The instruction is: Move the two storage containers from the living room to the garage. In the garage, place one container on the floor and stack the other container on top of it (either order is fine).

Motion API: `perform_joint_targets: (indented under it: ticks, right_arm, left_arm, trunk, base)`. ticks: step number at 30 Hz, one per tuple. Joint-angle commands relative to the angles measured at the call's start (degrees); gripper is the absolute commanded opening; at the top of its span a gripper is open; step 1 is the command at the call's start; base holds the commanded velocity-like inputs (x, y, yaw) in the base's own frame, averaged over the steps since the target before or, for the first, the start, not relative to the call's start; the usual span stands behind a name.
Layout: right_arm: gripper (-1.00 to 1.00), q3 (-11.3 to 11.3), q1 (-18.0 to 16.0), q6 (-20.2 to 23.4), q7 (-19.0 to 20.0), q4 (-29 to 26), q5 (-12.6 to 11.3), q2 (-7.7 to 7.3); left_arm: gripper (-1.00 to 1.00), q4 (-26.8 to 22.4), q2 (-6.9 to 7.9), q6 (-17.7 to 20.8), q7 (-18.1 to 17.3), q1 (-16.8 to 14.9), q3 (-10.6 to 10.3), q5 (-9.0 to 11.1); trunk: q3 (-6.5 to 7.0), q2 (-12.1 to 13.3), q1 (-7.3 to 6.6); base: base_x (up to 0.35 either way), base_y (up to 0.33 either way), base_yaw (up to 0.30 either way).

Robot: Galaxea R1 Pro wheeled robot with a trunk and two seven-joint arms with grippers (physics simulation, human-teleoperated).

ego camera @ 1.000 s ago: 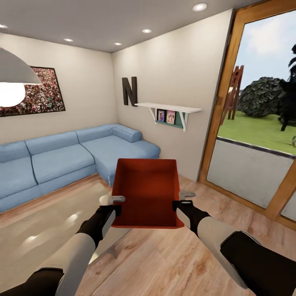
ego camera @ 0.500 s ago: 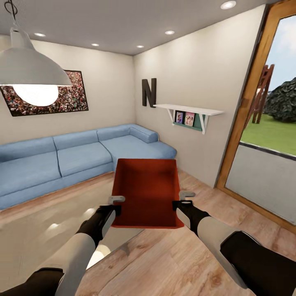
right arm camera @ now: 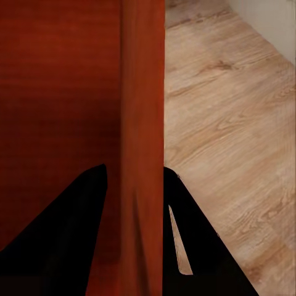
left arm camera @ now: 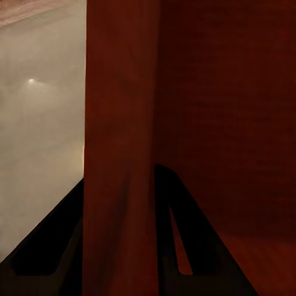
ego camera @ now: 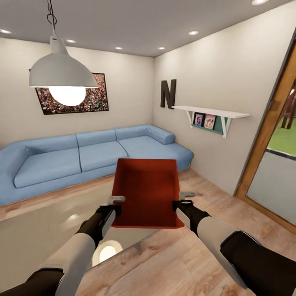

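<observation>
Glass door (ego camera: 274, 164) cut by frame edge; upper frame out of view. Two small pictures on shelf (ego camera: 204, 120) too small to read. Storage container (ego camera: 147, 193) hides the floor beneath it and each claw's inner finger.

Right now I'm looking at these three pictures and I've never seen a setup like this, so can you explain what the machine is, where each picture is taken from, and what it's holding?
This is a simulated wheeled robot with two arms. The big picture comes from its head camera, looking down over both arms in a living room with a blue sofa and wood floor. The left gripper and right gripper each pinch a side wall of one orange-red storage container, carried in the air. The two dark pictures come from cameras on the wrists: each shows black fingers straddling the container's thin wall, on the left and on the right.
</observation>
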Motion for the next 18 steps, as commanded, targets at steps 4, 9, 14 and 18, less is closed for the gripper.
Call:
perform_joint_targets:
  ticks: [4, 9, 14, 18]
  right_arm:
    - [-1.00, 4.44, -0.06, -1.84, -5.42, -0.16, 1.62, -0.10]
    - [-1.00, 4.44, -0.07, -1.88, -5.42, -0.16, 1.62, -0.13]
    - [-1.00, 4.44, -0.08, -1.85, -5.42, -0.16, 1.62, -0.13]
    - [-1.00, 4.45, -0.09, -1.84, -5.42, -0.16, 1.62, -0.10]
  left_arm:
    - [-1.00, 0.06, 0.02, 0.42, 0.33, -0.06, 0.26, 0.07]
    - [-1.00, 0.07, 0.04, 0.42, 0.33, -0.06, 0.26, 0.07]
    - [-1.00, 0.13, -0.02, 0.42, 0.33, -0.06, 0.26, 0.07]
    - [-1.00, 0.13, -0.03, 0.42, 0.33, -0.06, 0.26, 0.07]
  trunk:
    - [-0.01, -0.14, 0.04]
    - [0.14, -0.14, 0.04]
    - [0.29, -0.14, 0.04]
    - [0.42, -0.14, 0.04]
  base:
    - [0.000, 0.000, 0.287]
    - [0.000, 0.000, 0.287]
    - [0.000, 0.000, 0.287]
    - [0.000, 0.000, 0.287]
